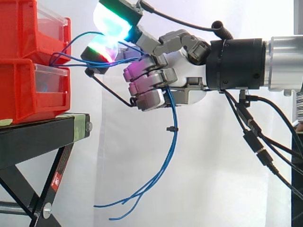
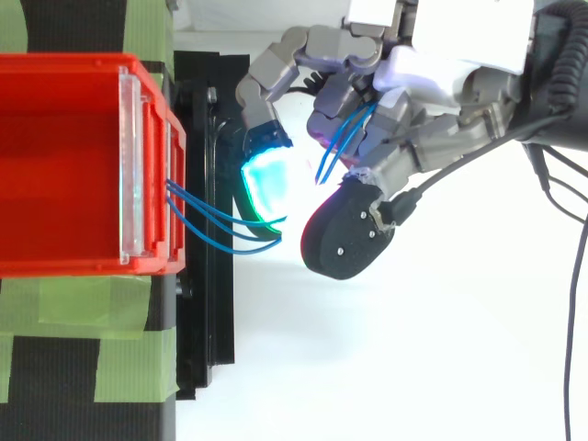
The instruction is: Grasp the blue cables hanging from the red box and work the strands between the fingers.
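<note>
Robotics lab: red bins [image 1: 19, 90] on a black stand [image 1: 33, 142] (green tape strips [image 2: 73, 303]) before a white curtain [image 1: 199, 179].

At the left edge of the side view the stacked red bins [image 1: 19, 71] are cut off, and the black stand [image 1: 33, 135] beneath them is cropped at the lower left corner. The arm [image 1: 284, 61] is cut by the right edge. The blue cables [image 1: 168, 151] pass behind the curled fingers [image 1: 147, 87] of the hand [image 1: 180, 61], so their path through the grip cannot be traced. Where they are fixed inside the bins is hidden too. In the top view, the top edge cuts off the hand's back, and a glowing pad [image 2: 266, 188] covers the cables' middle stretch.
</note>
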Tool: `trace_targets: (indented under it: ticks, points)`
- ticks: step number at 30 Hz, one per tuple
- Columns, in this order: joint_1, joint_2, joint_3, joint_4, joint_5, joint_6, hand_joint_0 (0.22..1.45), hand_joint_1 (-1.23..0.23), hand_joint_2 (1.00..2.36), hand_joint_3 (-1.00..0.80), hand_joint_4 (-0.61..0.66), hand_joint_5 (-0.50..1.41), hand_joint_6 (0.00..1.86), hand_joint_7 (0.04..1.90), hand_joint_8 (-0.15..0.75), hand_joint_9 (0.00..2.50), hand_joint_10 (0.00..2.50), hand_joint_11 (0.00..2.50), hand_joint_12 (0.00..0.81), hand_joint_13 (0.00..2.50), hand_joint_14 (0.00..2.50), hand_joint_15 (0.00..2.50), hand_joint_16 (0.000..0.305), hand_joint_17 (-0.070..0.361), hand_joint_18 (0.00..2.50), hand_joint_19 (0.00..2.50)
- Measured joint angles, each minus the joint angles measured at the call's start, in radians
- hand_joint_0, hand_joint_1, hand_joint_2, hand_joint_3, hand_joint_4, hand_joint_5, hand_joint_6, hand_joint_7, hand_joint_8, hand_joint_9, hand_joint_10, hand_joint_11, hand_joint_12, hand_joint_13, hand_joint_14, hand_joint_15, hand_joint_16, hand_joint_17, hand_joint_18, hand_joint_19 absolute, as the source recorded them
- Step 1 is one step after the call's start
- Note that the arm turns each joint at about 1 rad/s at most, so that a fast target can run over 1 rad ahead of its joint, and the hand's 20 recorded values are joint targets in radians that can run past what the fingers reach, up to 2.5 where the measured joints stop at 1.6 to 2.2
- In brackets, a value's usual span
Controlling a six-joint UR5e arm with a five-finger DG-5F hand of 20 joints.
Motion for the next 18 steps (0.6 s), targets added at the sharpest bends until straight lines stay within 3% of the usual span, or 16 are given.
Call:
trace_targets:
  ticks: [5,12,18]
  points:
    - [0.000,0.000,0.000,0.000,0.002,-0.006,0.78,-0.64,1.00,-1.00,0.15,0.14,1.09,1.09,0.481,1.31,2.50,2.50,0.598,1.75,2.50,1.54,0.228,0.171,2.46,0.84]
    - [0.000,0.000,0.000,0.000,0.003,-0.007,0.74,-0.62,1.00,-0.97,0.17,0.20,0.80,1.19,0.481,1.31,2.50,2.50,0.598,1.75,2.50,1.54,0.228,0.171,2.46,0.84]
    - [0.000,0.000,0.000,0.000,0.003,-0.008,0.71,-0.62,1.00,-0.99,0.18,0.18,0.76,1.19,0.481,1.31,2.50,2.50,0.598,1.75,2.50,1.54,0.228,0.171,2.46,0.84]
